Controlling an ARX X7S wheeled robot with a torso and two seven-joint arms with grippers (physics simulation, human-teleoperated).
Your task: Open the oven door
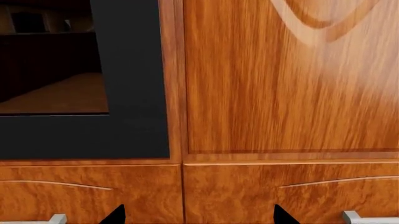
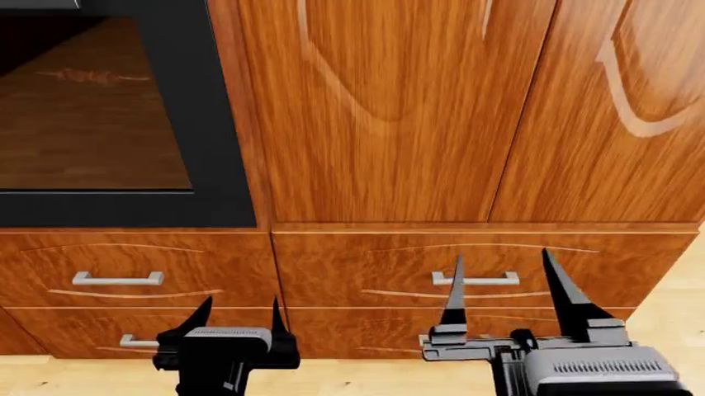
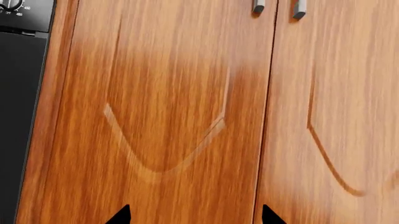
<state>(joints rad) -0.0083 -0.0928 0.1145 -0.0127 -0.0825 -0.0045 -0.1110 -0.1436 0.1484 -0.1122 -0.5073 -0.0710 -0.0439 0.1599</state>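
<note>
The oven door (image 2: 226, 124) is a matte-black panel at the upper left of the head view, and its dark glass window (image 2: 94, 107) reflects a wooden floor. Its lower corner (image 1: 134, 93) is at the upper left of the left wrist view, and a black strip of it (image 3: 16, 121) edges the right wrist view. My left gripper (image 2: 239, 307) is open, low in front of the drawers below the oven, with its fingertips (image 1: 115, 215) wide apart and nothing between them. My right gripper (image 2: 503, 257) is also open and empty, facing the cabinet front (image 3: 162, 116) to the right of the oven.
Reddish wooden cabinet doors (image 2: 375, 107) stand right of the oven, with small handles (image 3: 259, 5) higher up. Wooden drawers with silver handles (image 2: 118, 279) (image 2: 476, 279) run below. An oven control knob (image 3: 9, 4) shows above the door. Light floor (image 2: 683, 322) lies at the bottom.
</note>
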